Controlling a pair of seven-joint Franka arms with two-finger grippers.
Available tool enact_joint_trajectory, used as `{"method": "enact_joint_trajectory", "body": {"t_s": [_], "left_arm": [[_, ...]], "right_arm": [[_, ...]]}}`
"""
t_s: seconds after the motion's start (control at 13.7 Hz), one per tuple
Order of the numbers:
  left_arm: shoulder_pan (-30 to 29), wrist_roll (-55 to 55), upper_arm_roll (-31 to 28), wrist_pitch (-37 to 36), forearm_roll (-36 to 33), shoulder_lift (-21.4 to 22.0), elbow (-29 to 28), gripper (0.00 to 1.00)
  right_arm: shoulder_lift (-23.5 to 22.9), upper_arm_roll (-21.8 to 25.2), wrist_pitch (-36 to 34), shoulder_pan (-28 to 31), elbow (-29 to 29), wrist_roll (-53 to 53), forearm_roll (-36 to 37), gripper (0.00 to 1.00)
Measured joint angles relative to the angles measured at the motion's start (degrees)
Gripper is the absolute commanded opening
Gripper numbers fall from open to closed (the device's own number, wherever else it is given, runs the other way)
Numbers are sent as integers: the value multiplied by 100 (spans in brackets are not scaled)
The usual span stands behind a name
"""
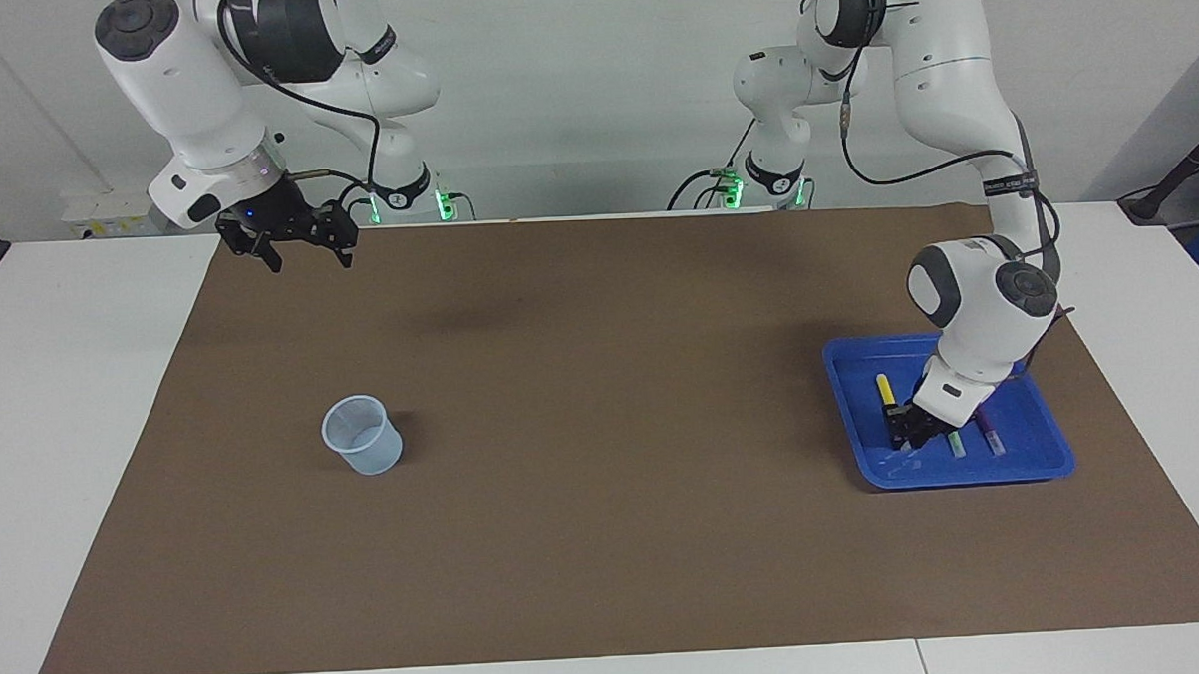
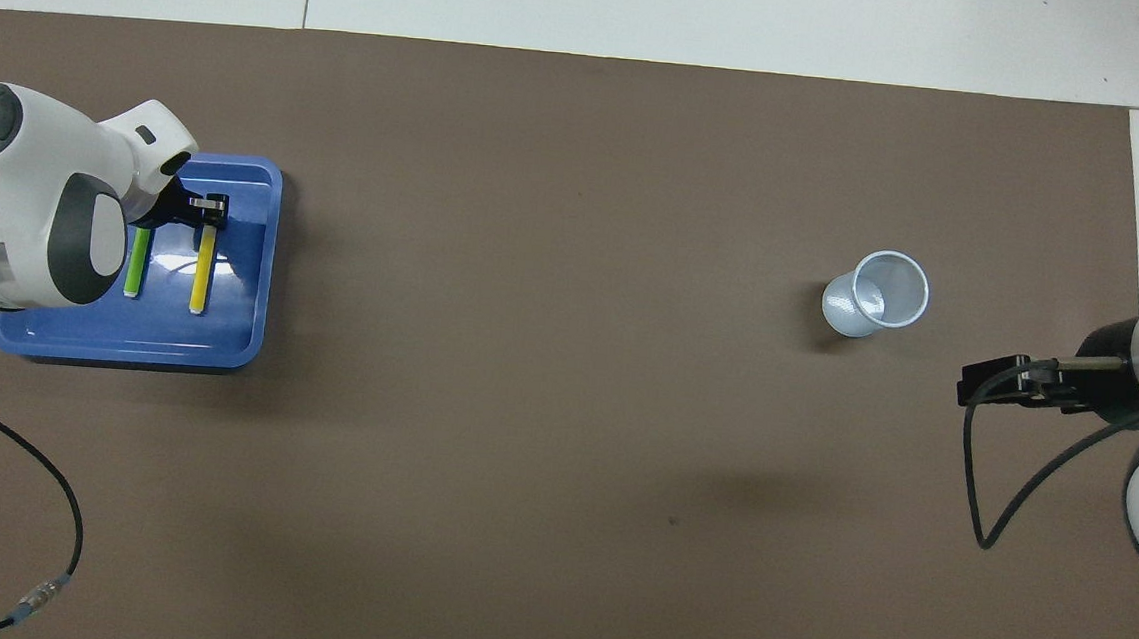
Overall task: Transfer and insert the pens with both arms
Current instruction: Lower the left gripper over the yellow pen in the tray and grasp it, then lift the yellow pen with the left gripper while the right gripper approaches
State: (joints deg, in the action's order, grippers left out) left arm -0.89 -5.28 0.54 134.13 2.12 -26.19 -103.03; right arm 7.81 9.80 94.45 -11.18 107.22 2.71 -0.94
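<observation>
The yellow pen [image 1: 885, 388] [image 2: 200, 276] lies in the blue tray [image 1: 1033, 462] [image 2: 127, 344] at the left arm's end of the table. My left gripper [image 1: 907, 434] [image 2: 206, 209] is down in the tray, closing on the yellow pen at its end farther from the robots. Beside it lie the green pen [image 1: 955, 445] [image 2: 137, 264] and the purple pen [image 1: 990, 435]; the arm hides the purple one from above. My right gripper [image 1: 308, 259] [image 2: 971, 385] waits open and holds nothing, hanging over the mat's edge at the right arm's end.
A pale blue plastic cup [image 1: 364, 437] [image 2: 877, 293] stands upright on the brown mat [image 1: 603, 427] toward the right arm's end. A black cable [image 2: 989, 489] loops under the right wrist. White table borders the mat.
</observation>
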Motion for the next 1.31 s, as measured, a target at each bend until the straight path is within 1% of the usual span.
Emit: {"method": "enact_joint_trajectory", "body": {"t_s": [0.22, 0.51, 0.66, 0.95, 1.09, 1.31], "left_arm": [[1, -2, 16, -221, 8, 19, 54, 0], [-15, -4, -5, -1196, 176, 41, 567, 0], [-16, -4, -4, -1561, 213, 99, 753, 0], [20, 12, 29, -2082, 719, 494, 821, 0], [135, 341, 42, -2397, 911, 714, 820, 0], [563, 1321, 65, -2674, 1327, 893, 805, 0]], "right_arm": [[3, 0, 0, 0, 6, 0, 0, 100], [6, -1, 0, -2, 9, 0, 0, 99], [7, -2, 0, -4, 10, 0, 0, 99], [8, -23, 6, -118, 10, 0, -95, 99], [10, -38, 82, -148, 10, 0, -272, 99], [21, -42, 254, -175, 9, 0, -550, 97]]}}
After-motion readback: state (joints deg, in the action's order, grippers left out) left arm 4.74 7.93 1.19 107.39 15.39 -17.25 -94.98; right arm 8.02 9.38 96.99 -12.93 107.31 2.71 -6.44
